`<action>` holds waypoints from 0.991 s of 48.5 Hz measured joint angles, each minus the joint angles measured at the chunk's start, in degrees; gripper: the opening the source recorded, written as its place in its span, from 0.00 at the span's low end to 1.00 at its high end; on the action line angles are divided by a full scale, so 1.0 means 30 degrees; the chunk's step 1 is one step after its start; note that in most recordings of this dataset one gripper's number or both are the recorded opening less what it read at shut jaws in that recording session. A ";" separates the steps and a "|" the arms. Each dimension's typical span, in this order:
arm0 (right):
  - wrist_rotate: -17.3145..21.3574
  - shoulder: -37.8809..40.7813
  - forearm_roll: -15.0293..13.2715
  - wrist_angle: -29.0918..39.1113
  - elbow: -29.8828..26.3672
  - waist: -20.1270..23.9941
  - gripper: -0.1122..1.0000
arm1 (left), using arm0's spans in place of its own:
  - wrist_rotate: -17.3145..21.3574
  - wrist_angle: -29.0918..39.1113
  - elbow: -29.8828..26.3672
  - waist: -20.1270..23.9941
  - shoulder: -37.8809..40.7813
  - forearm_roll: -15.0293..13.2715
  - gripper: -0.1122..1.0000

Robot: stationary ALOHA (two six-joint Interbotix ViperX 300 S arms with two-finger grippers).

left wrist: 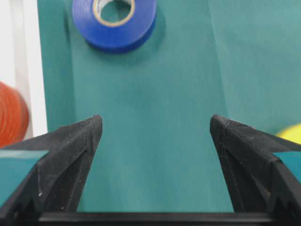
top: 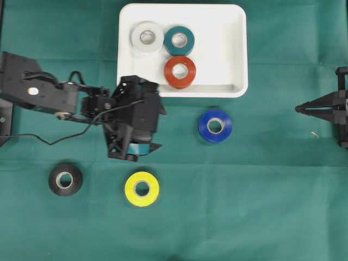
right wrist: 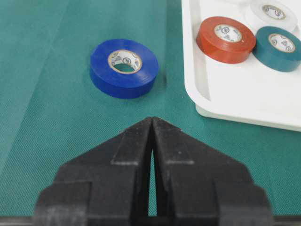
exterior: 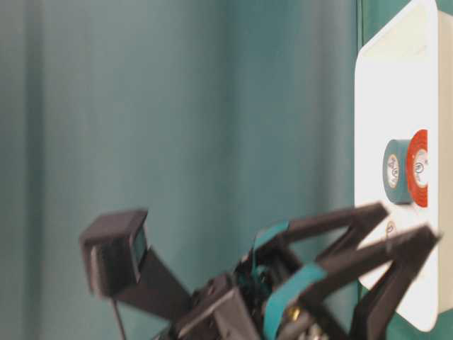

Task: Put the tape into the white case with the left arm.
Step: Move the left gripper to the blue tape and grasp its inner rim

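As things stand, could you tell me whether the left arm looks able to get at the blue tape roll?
Probably yes. The left gripper is open and empty, and the blue tape roll lies flat on bare green cloth straight ahead of its fingers, clear of the white case.

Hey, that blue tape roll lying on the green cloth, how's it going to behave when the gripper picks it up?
The blue tape roll lies flat on the cloth, so it probably won't roll. Its thick ring shape suggests it stays stiff under a pinch. The glossy sides may be slightly slippery.
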 measured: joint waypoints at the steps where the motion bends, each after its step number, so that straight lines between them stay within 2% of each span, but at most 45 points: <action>1: 0.0000 0.0029 0.0000 0.0000 0.0029 0.0000 0.02 | 0.0000 0.0000 -0.0117 0.0000 0.0146 0.0000 0.96; 26: 0.0000 0.0000 0.0000 -0.0029 0.0029 0.0000 0.02 | 0.0059 0.0176 -0.4424 -0.0791 0.4160 -0.0029 0.96; 48: 0.0000 0.0029 0.0000 -0.0029 0.0029 0.0000 0.02 | 0.0176 0.0879 -0.6885 -0.0791 0.6650 0.0000 0.96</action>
